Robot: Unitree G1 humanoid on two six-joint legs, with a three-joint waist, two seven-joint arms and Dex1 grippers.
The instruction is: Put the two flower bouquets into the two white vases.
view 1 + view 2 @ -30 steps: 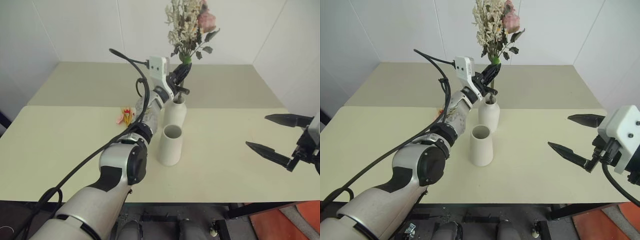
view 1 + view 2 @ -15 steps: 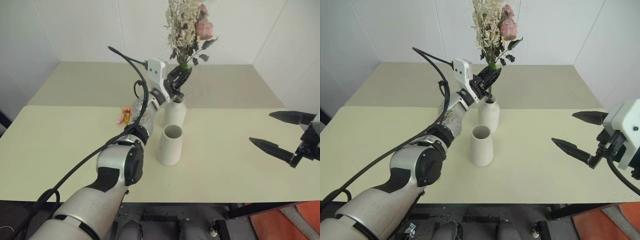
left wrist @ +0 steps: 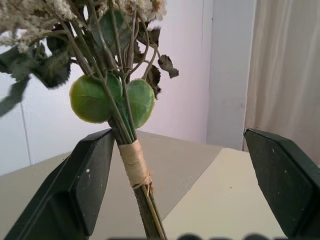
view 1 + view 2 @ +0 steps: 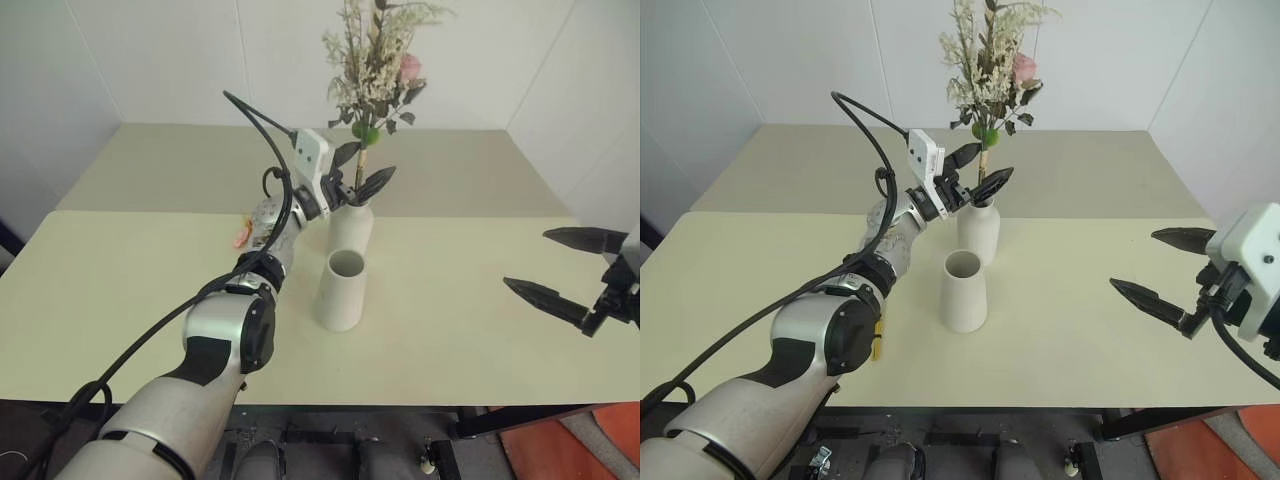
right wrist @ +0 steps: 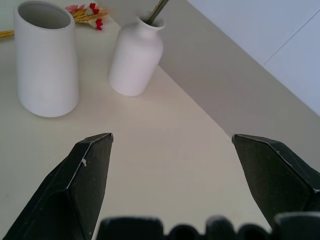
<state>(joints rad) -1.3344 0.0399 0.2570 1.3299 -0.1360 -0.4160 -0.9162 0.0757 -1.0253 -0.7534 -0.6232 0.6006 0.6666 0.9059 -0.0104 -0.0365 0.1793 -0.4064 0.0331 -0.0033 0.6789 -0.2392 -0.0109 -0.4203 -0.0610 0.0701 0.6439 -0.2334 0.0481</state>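
Note:
The bushy bouquet (image 4: pixel 375 60) stands upright with its stem in the bottle-shaped white vase (image 4: pixel 350 228). My left gripper (image 4: pixel 363 170) is open around the stem just above the vase's neck. In the left wrist view the wrapped stem (image 3: pixel 135 167) stands close beside one finger (image 3: pixel 75 200). The wide-mouthed white vase (image 4: pixel 341 290) stands empty in front. The slim bouquet (image 5: pixel 86 12) lies flat on the table to the left of it, partly hidden by my left arm. My right gripper (image 4: pixel 528 260) hovers open and empty at the right.
The cream table (image 4: pixel 450 330) is two tops pushed together, with a seam running behind the vases. White walls close the far side. A black cable (image 4: pixel 260 115) loops above my left arm.
My left gripper has opened and let go of the bushy bouquet's stem. The bouquet has sunk a little and straightened in the bottle-shaped vase. The right gripper has stayed in place.

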